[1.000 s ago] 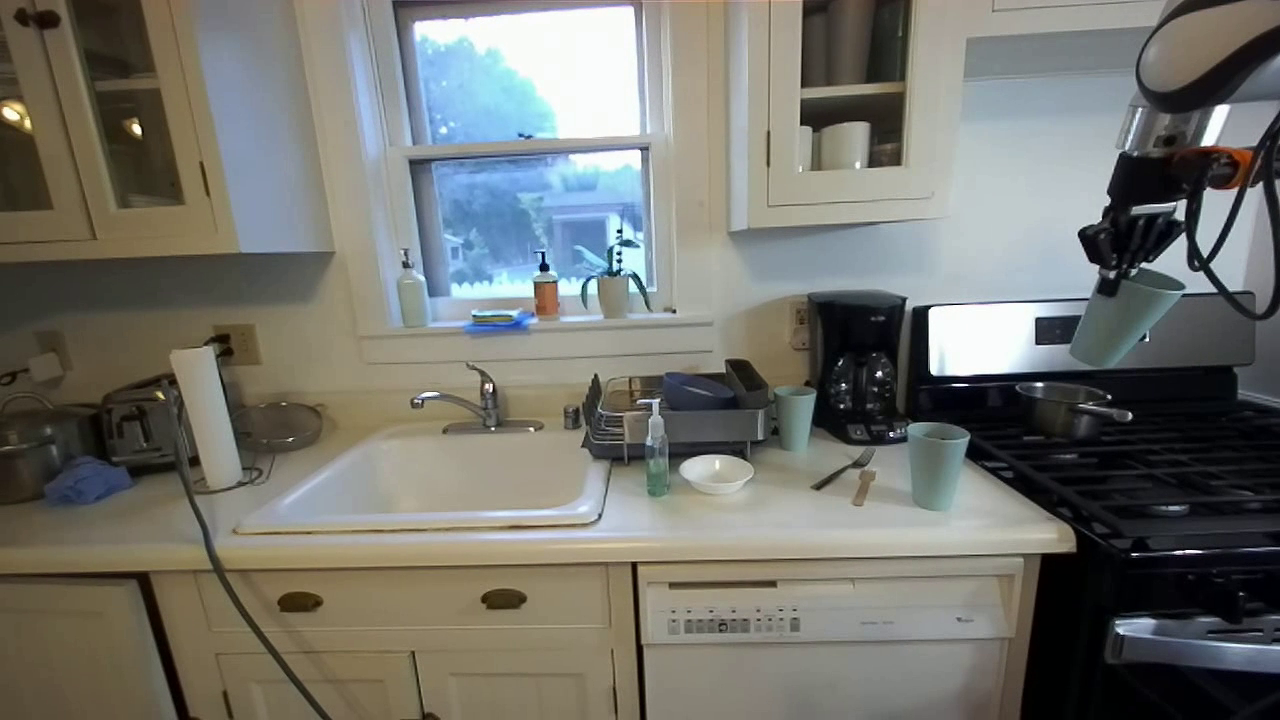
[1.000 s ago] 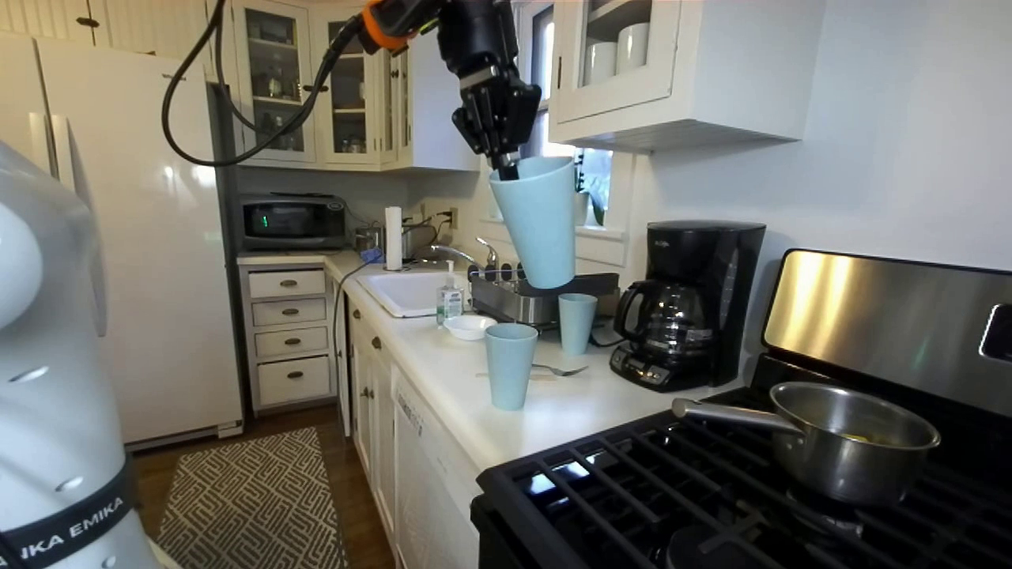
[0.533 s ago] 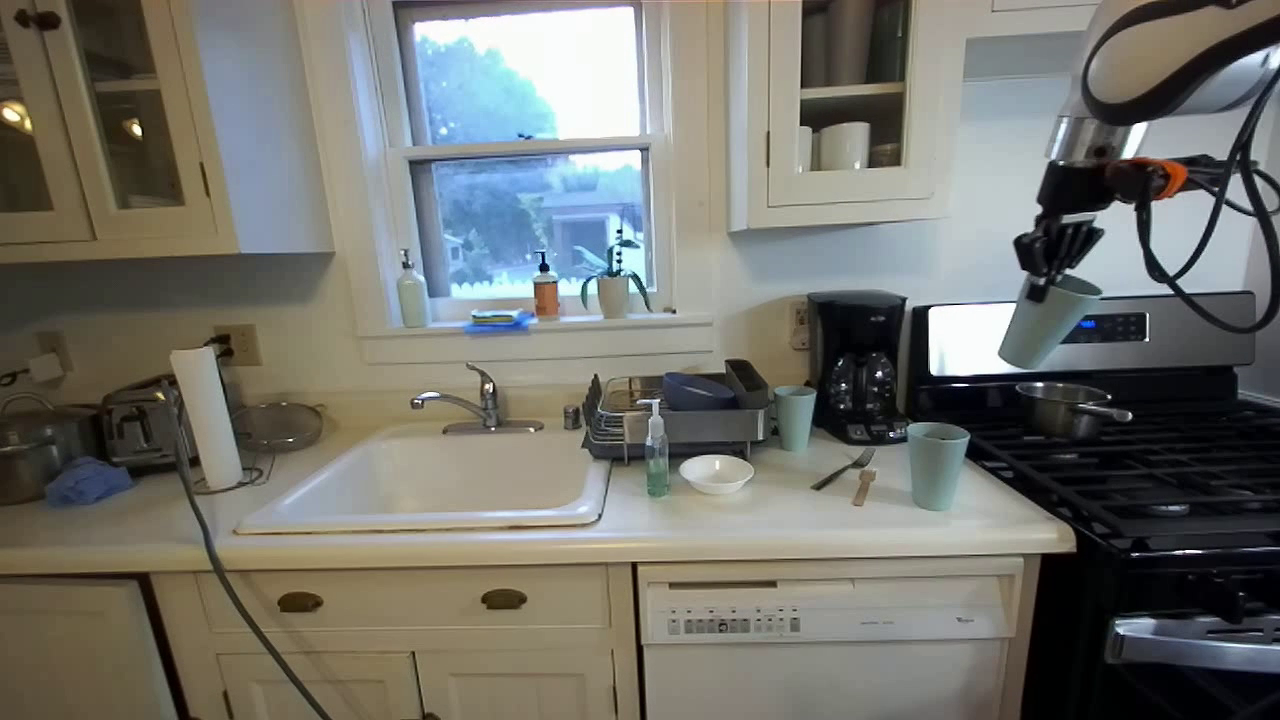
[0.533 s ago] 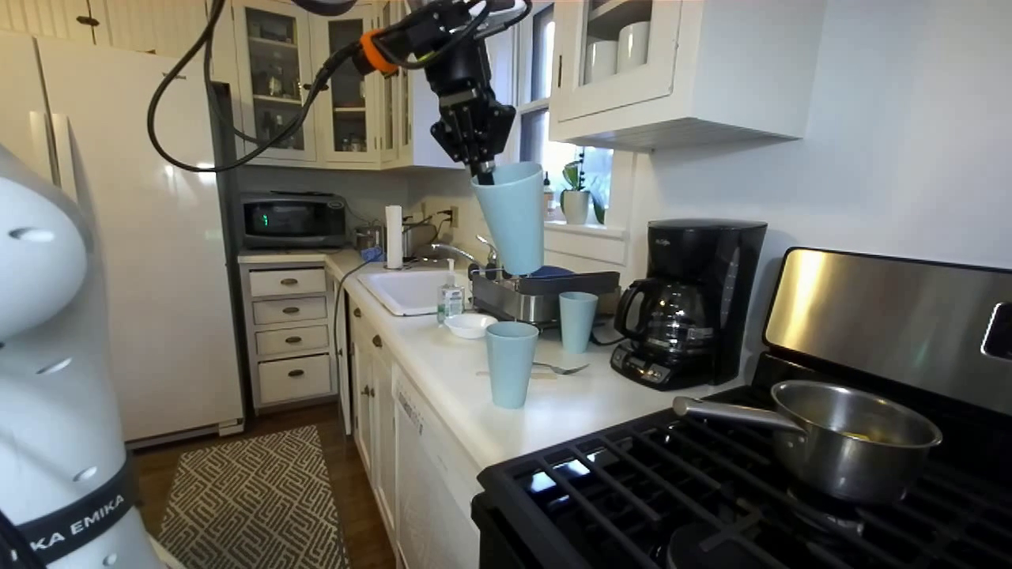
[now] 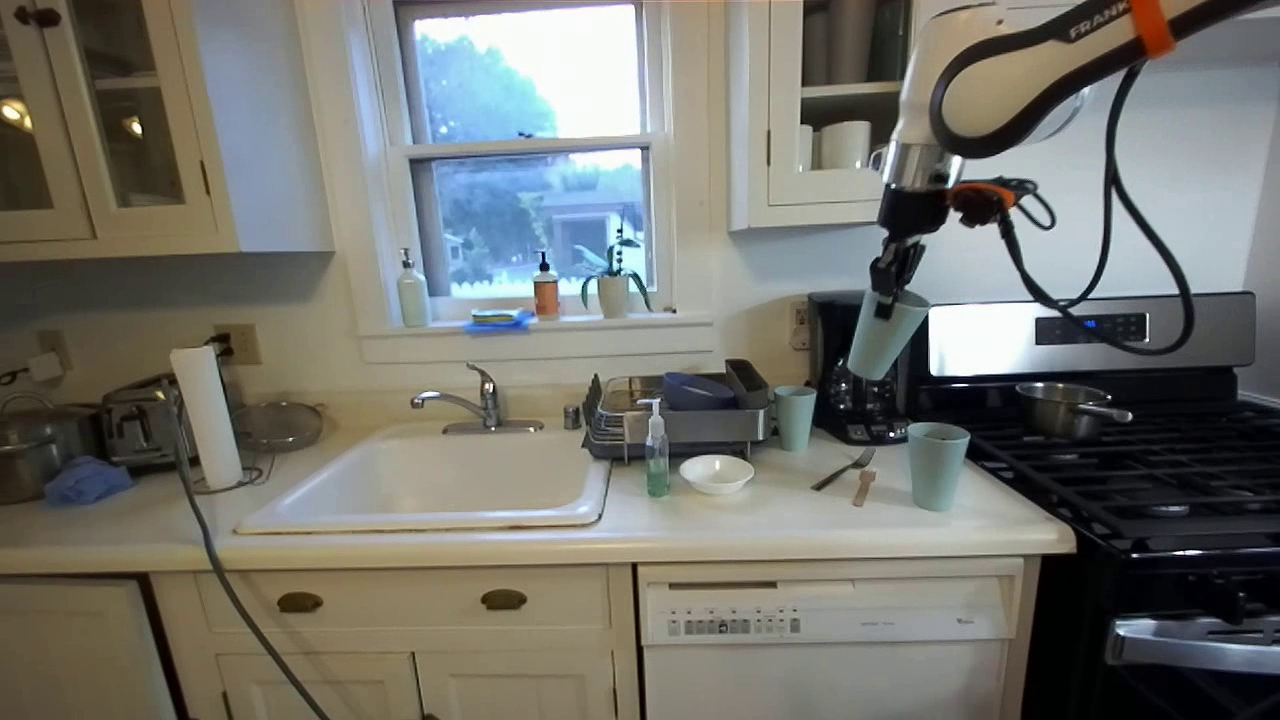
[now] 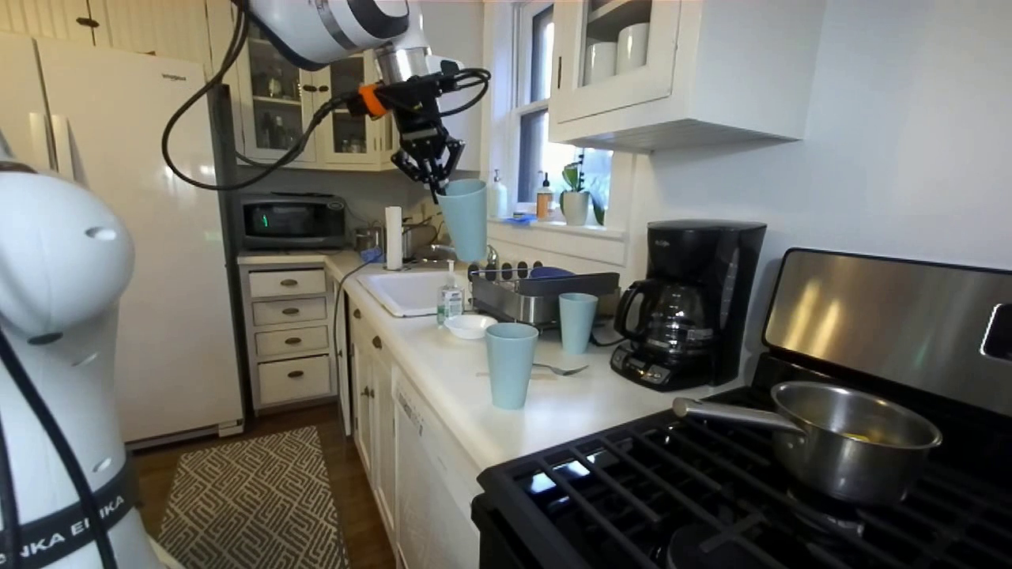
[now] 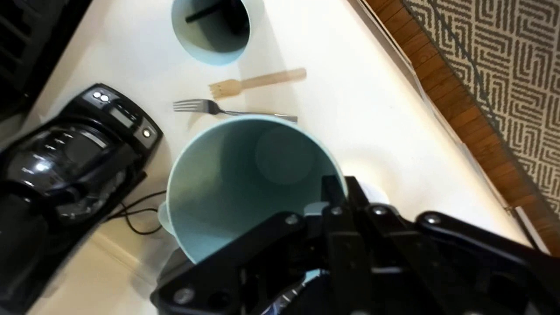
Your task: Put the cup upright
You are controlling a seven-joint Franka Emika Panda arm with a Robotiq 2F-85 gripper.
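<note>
Cup (image 5: 886,345) and gripper (image 7: 345,188) meet at the rim: the black fingers (image 7: 333,189) are clamped on the cup's wall, one inside it and one outside, as the wrist view shows. The cup hangs in the air above the counter (image 5: 780,525), mouth upward but tilted in both exterior views. On the counter, a metal fork (image 7: 203,106) lies with part of its handle hidden behind it in the wrist view, and a wooden fork (image 7: 259,82) lies just beside. A second cup (image 5: 938,467) of the same pale teal stands upright near the stove (image 5: 1150,480), with something dark inside, too unclear to name. A third cup (image 5: 795,418) stands upright between the dish rack (image 5: 715,430) and the black coffee maker (image 6: 688,292). A blue bowl (image 5: 700,393) sits in the rack; in front of it, a white bowl (image 5: 716,476) rests just beside a pump bottle (image 5: 656,460) of green liquid. Beyond these lies the white sink (image 5: 440,520) with its faucet (image 5: 490,405), and farther along the counter stand a paper towel roll (image 5: 208,420) and a toaster (image 5: 140,430). On the other side, a metal pot (image 6: 850,458) sits on the black stove.
</note>
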